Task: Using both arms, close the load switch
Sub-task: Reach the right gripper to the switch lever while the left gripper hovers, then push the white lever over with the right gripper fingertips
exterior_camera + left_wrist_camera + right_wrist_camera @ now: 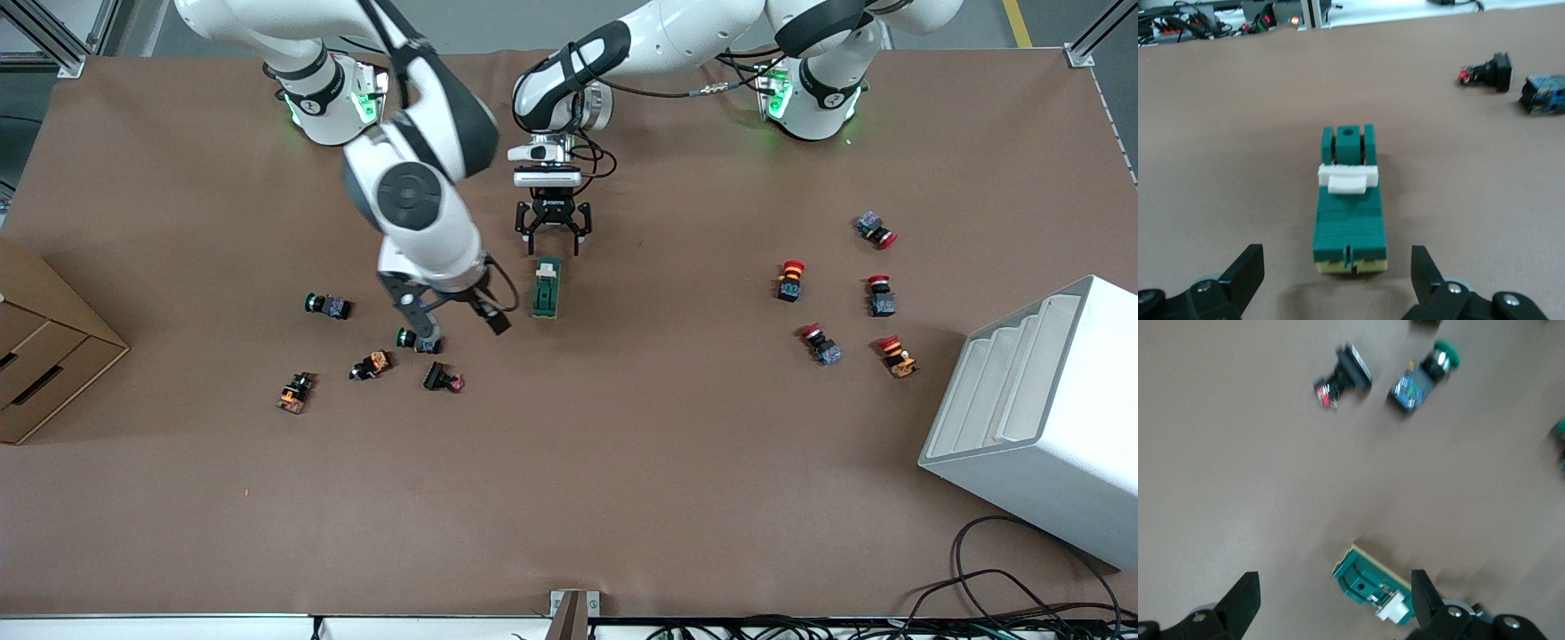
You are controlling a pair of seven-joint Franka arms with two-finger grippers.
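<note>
The load switch is a dark green oblong block with a white lever across its top, lying on the brown table near the middle. My left gripper hangs open just over the switch's end that points toward the robot bases. In the left wrist view the load switch lies lengthwise in line with the gap of the left gripper. My right gripper is open, over the table beside the switch, toward the right arm's end. Its wrist view shows the load switch close to one fingertip.
Green, orange and black push buttons lie under and around the right gripper. Several red-capped push buttons lie toward the left arm's end, near a white rack. A cardboard box sits at the right arm's end.
</note>
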